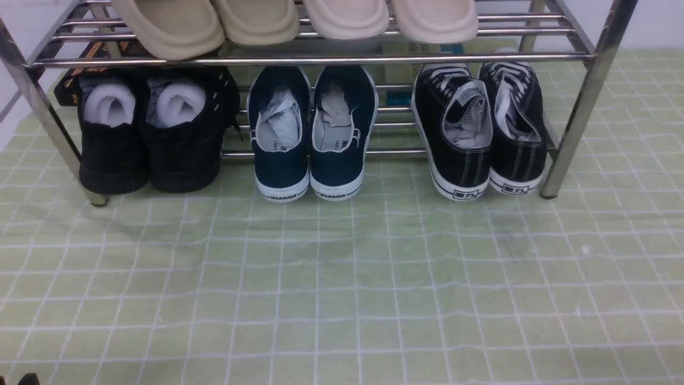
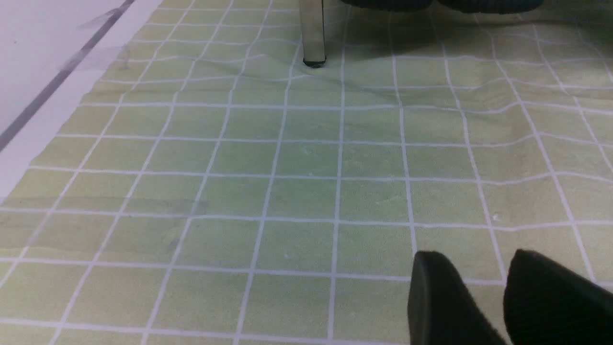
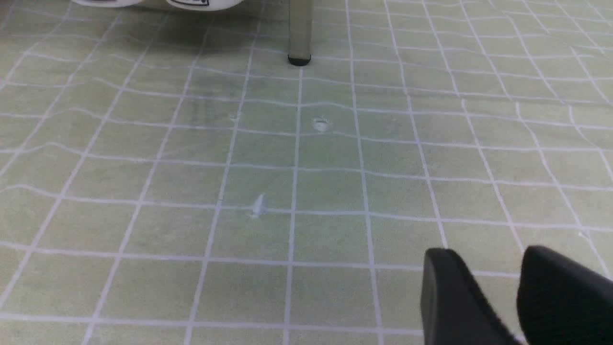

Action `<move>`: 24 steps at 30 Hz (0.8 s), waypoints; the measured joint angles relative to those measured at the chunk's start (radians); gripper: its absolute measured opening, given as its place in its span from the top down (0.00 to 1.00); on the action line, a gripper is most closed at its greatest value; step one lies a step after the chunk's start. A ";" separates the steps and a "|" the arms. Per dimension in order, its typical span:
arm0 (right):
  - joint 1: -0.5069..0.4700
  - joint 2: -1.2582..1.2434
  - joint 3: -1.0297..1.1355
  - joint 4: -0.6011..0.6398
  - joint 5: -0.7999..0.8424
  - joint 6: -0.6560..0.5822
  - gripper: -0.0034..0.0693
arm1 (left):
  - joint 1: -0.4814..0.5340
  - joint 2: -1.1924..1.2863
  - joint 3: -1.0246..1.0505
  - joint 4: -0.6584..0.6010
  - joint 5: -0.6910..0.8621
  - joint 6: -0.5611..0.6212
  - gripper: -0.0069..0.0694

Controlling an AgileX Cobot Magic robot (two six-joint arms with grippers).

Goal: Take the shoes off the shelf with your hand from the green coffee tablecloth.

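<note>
Two right fingers (image 3: 450, 297) stand apart with nothing between them, low over the green checked tablecloth (image 1: 342, 278). The left fingers (image 2: 440, 297) are likewise spread and empty. The black canvas sneakers (image 1: 478, 131) sit on the lower tier of the chrome shoe rack (image 1: 572, 107), heels outward, just beside its right front leg and right of the navy slip-ons (image 1: 312, 133). By my judgement the reach is not yet begun. Next, the right fingers need to go forward under the upper bars and close on a heel.
</note>
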 joint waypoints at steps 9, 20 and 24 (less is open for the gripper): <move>0.000 0.000 0.000 0.000 0.000 0.000 0.63 | 0.000 0.000 0.000 0.000 0.000 0.000 0.59; 0.000 0.000 0.000 -0.003 0.000 0.000 0.63 | 0.000 0.000 0.000 0.000 0.000 0.000 0.59; 0.000 0.000 0.000 -0.034 0.000 0.000 0.63 | 0.000 0.000 0.000 0.000 0.000 0.000 0.59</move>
